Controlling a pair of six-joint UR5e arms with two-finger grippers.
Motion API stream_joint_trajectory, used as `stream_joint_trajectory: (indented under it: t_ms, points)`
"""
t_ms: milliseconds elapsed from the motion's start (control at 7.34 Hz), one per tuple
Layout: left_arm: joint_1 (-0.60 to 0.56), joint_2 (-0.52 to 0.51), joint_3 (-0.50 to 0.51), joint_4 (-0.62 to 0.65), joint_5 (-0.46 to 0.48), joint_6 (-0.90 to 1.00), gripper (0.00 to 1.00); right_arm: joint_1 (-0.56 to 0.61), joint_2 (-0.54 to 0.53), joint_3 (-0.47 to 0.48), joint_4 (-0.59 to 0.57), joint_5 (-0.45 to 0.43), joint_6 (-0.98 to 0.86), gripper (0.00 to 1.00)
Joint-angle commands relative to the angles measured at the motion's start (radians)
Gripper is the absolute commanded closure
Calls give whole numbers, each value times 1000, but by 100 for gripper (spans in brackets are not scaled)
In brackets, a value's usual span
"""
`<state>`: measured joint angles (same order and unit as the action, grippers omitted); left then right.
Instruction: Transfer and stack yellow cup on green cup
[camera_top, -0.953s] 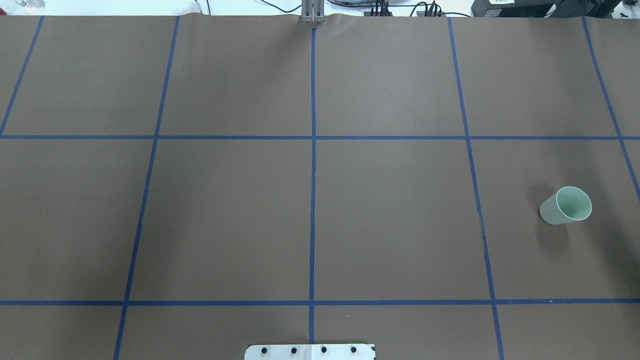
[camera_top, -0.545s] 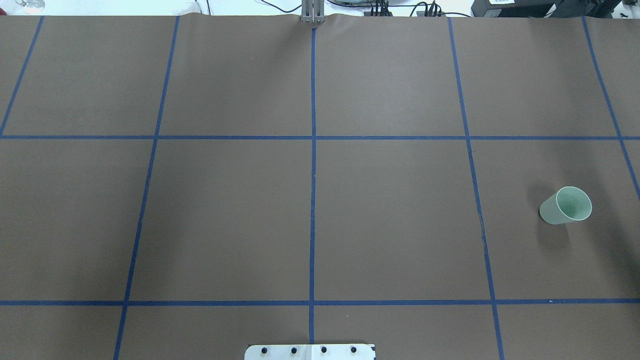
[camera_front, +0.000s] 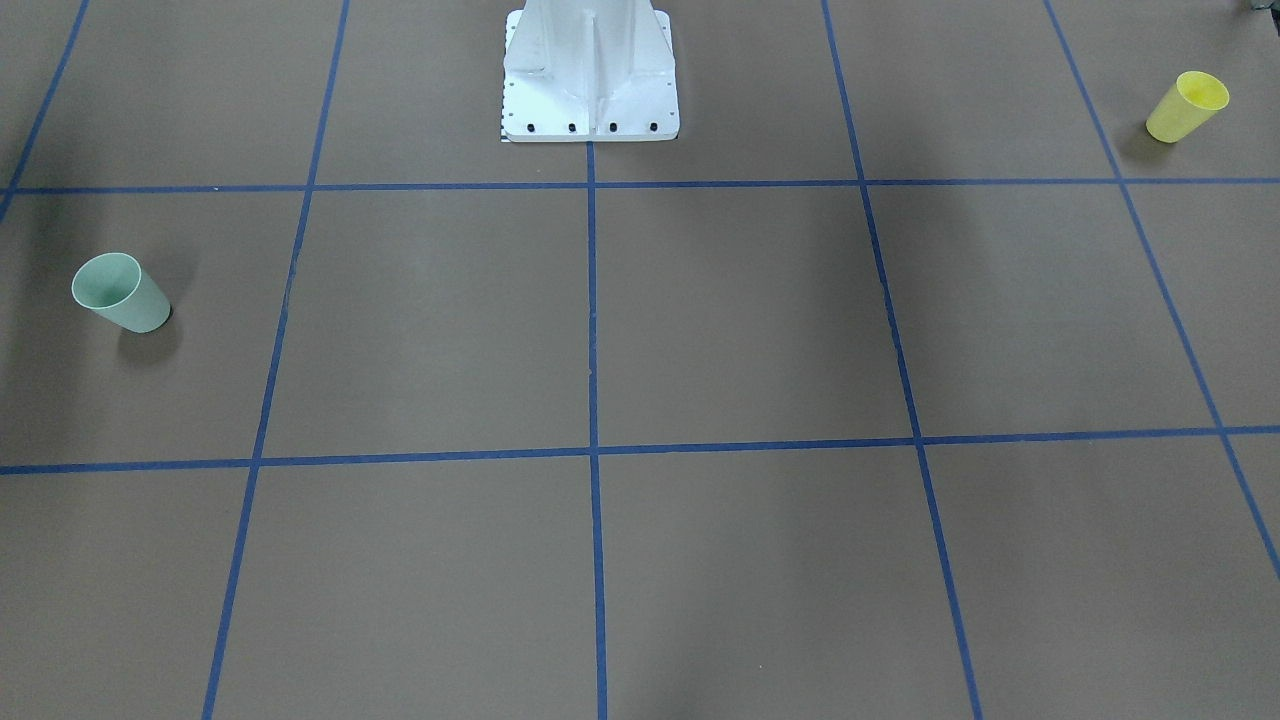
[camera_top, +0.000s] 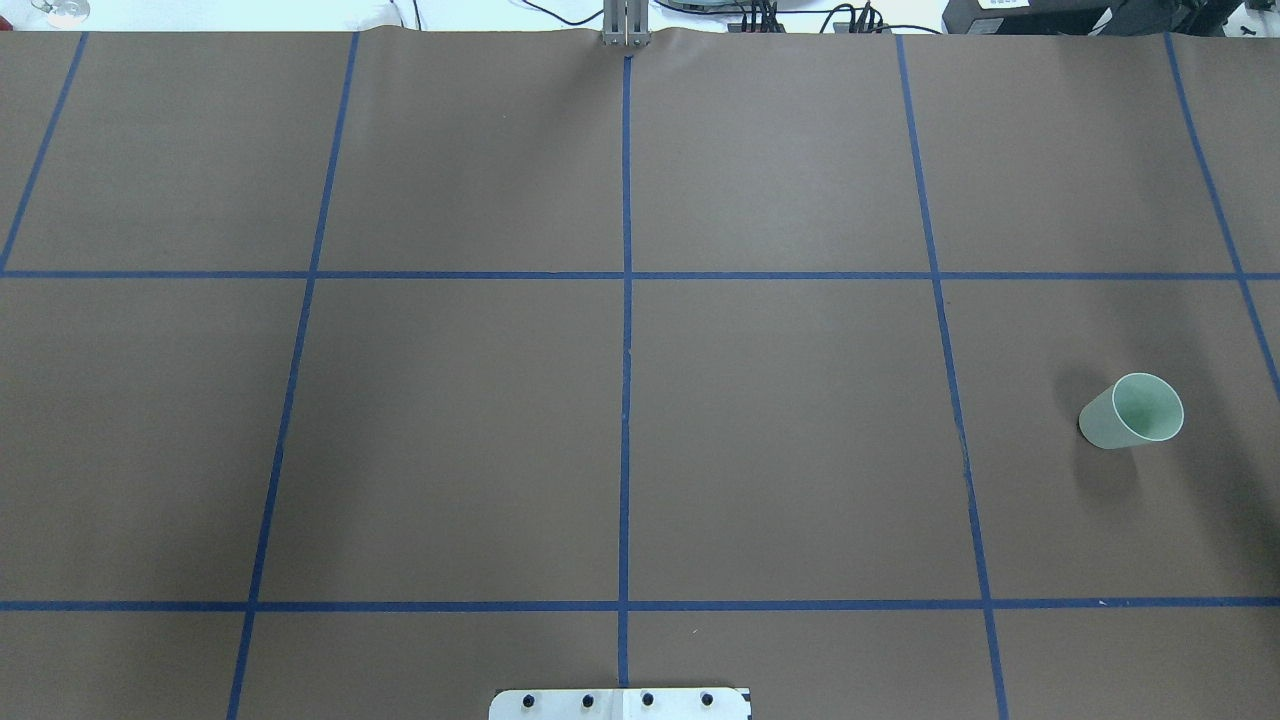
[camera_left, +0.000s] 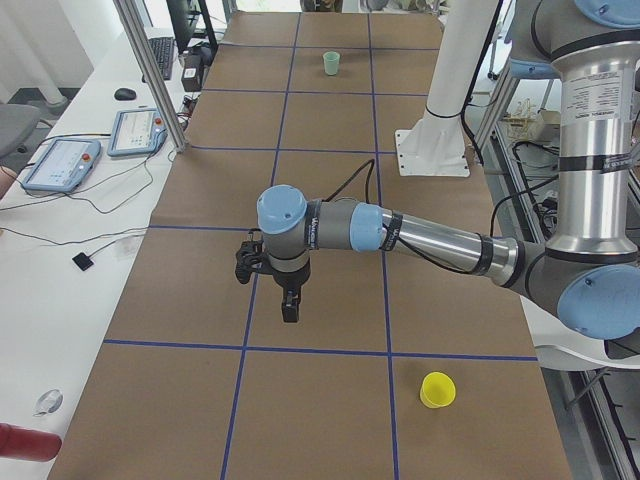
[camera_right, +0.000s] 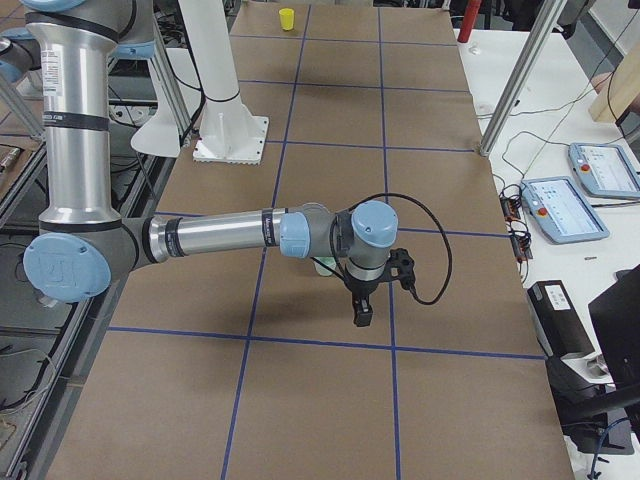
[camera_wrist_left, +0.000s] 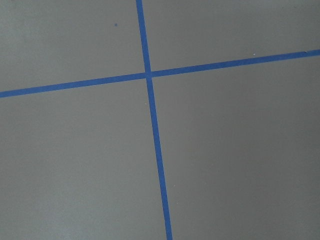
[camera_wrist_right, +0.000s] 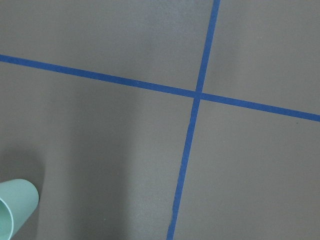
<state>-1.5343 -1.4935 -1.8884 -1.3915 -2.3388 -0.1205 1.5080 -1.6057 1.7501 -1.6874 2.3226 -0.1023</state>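
Exterior left view: left gripper (camera_left: 290, 312) hangs over the table (camera_left: 320, 170), and the yellow cup (camera_left: 436, 389) stands upright well apart from it, nearer the camera. Over by the right gripper (camera_right: 361, 315), the green cup (camera_wrist_right: 17, 200) sits close, down beside its wrist. Can't tell if either pincer's apart or together.

Even bright light, soft shadows, sharp focus

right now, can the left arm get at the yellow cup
Probably yes: the yellow cup stands alone near the left arm, with nothing between it and the left pincer hanging above the table.
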Motion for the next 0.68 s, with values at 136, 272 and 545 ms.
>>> stream_joint_trajectory:
  t_ms: [136, 272, 545]
  points:
    - [97, 13, -1, -211, 6, -482, 1, 0, 0, 0, 0, 6, 0, 1]
    - [124, 50, -1, -280, 34, -624, 1, 0, 0, -1, 2, 6, 0, 0]
    - [241, 114, -1, -398, 172, -878, 0, -2, 1, 0, 2, 6, 0, 0]
